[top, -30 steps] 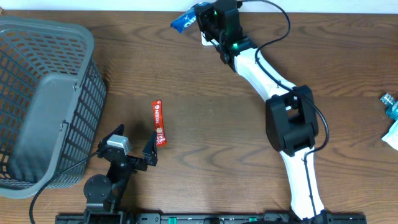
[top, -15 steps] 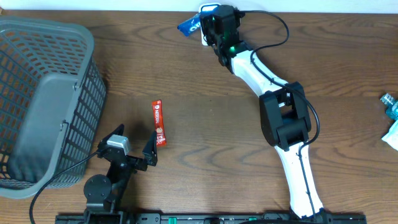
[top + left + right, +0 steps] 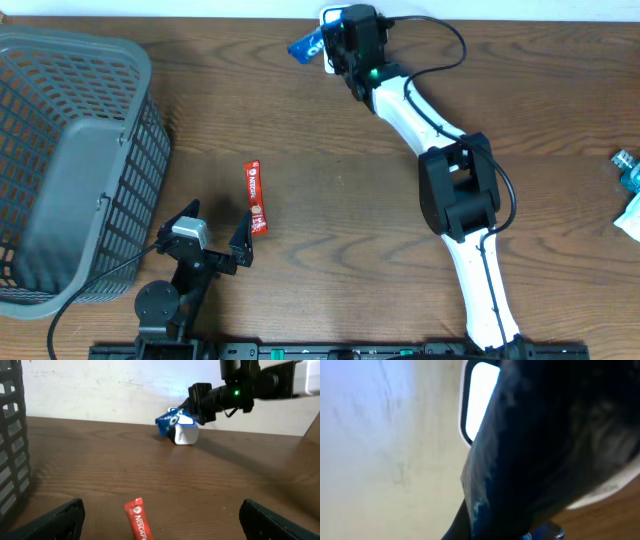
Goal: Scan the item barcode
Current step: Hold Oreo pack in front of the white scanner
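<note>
Wood-brown table, pale wall behind it. Your blue packet (image 3: pixel 304 44) is at the top centre of the overhead frame, pinched by one end in the right gripper (image 3: pixel 326 42), jaws clamped tight on it. The rest of the packet sticks out to the left of the fingers, tilted. It sits right at the white scanner (image 3: pixel 186 435) on the table's far edge. In the left wrist view the packet is against the scanner's upper left side; you can't tell whether they touch. The right wrist view is mostly dark close-up blur, with one bright white rounded panel at the top. No barcode is readable there.

Left gripper (image 3: pixel 214 226) is at the lower left of centre in the overhead frame, jaws spread wide with nothing between them. A red sachet (image 3: pixel 256 197) lies flat on the table just above it, long side running up-down in the frame, lower end just beside one fingertip.

A grey mesh basket (image 3: pixel 140 140) takes up the left side of the overhead frame, well apart from the packet. At the right edge a teal item (image 3: pixel 627 166) and a white wrapper (image 3: pixel 632 214) are both cut off by the frame, too small to identify.
</note>
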Robot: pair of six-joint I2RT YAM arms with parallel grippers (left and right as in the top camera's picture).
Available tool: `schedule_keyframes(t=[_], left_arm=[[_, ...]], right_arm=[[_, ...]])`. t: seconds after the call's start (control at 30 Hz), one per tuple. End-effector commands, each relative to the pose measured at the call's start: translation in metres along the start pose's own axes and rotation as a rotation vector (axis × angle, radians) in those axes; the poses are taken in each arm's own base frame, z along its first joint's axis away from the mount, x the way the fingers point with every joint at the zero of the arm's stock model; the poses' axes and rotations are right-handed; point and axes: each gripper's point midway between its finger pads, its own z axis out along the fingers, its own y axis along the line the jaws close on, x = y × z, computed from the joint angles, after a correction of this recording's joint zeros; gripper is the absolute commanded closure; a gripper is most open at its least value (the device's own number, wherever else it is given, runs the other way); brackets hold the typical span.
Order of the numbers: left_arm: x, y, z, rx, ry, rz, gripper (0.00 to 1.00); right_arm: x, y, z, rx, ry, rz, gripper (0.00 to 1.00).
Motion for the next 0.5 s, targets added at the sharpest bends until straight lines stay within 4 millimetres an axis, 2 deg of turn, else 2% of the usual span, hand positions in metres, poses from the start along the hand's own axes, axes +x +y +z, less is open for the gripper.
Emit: schedule_keyframes(t=[0.0, 0.1, 0.17, 0.2, 0.3, 0.37, 0.47], left_arm=[[0.015, 0.001, 0.001, 0.003, 0.044, -0.020, 0.02], [0.015, 0.001, 0.001, 0.003, 0.044, -0.020, 0.02], [0.015, 0.001, 0.001, 0.003, 0.044, -0.020, 0.02], [0.015, 0.001, 0.001, 0.003, 0.044, -0.020, 0.02], [0.015, 0.001, 0.001, 0.003, 0.044, -0.020, 0.02], [0.015, 0.001, 0.001, 0.003, 0.044, -0.020, 0.02], [0.015, 0.001, 0.001, 0.003, 0.044, -0.020, 0.02]], right_arm=[[-0.003, 0.058, -0.027, -0.044, 0.034, -0.179, 0.98], [0.001, 0.076, -0.054, 0.009, 0.064, -0.307, 0.98], [0.002, 0.080, -0.078, 0.076, 0.089, -0.398, 0.99], [-0.002, 0.073, -0.106, 0.176, 0.111, -0.481, 0.99], [-0.015, 0.057, -0.142, 0.307, 0.149, -0.578, 0.99], [-0.031, 0.039, -0.169, 0.416, 0.172, -0.624, 0.99], [-0.069, 0.008, -0.214, 0.615, 0.168, -0.660, 0.99]])
